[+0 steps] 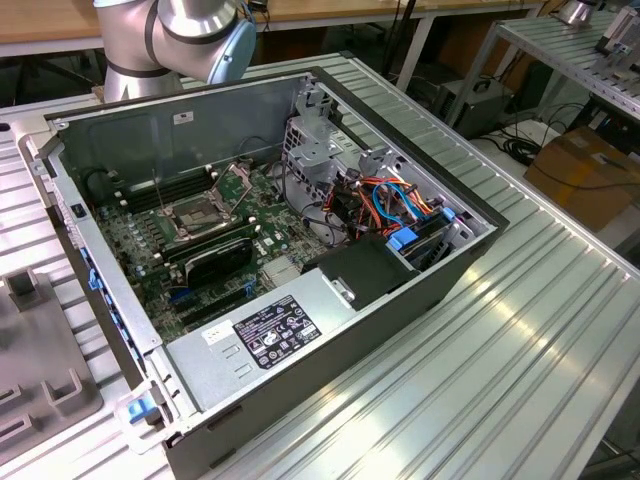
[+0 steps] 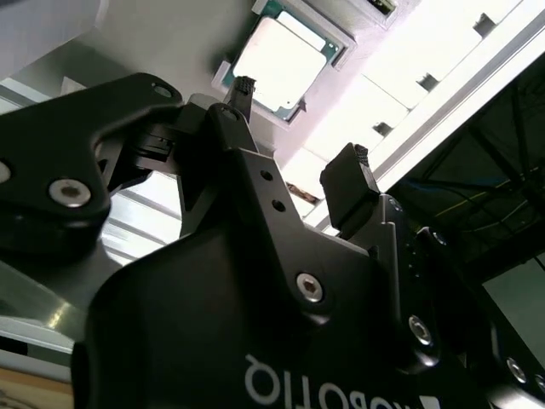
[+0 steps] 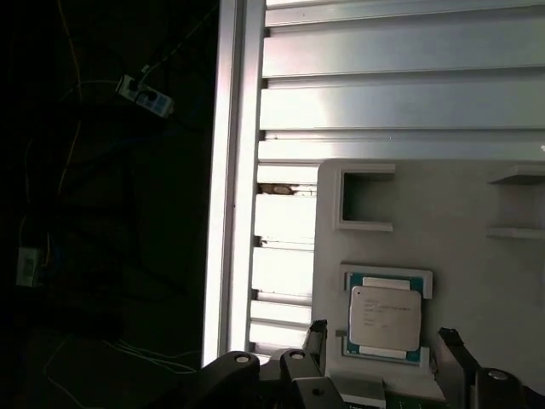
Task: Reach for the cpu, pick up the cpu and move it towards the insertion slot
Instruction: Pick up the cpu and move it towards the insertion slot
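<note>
Up at the exterior view's left stood the arm [image 1: 170, 35], the open computer case [image 1: 180, 130] in front of it. The gripper [image 3: 381, 334] hung wide open and empty over the cpu [image 3: 385, 318], which lay flat in a grey tray's [image 3: 477, 213] recess.

I count one cpu [image 3: 385, 318]. One gray fixture plate [image 3: 460, 230], with three raised frames in sight on it. Two jaws. One arm [image 1: 180, 35]. One counter [image 1: 520, 380], carrying one open computer case [image 1: 400, 322]. Inside that I make out one motherboard [image 1: 140, 245], one socket [image 1: 195, 215] and one power supply [image 1: 265, 335]. One cardboard box [image 1: 585, 165] beyond counter.
</note>
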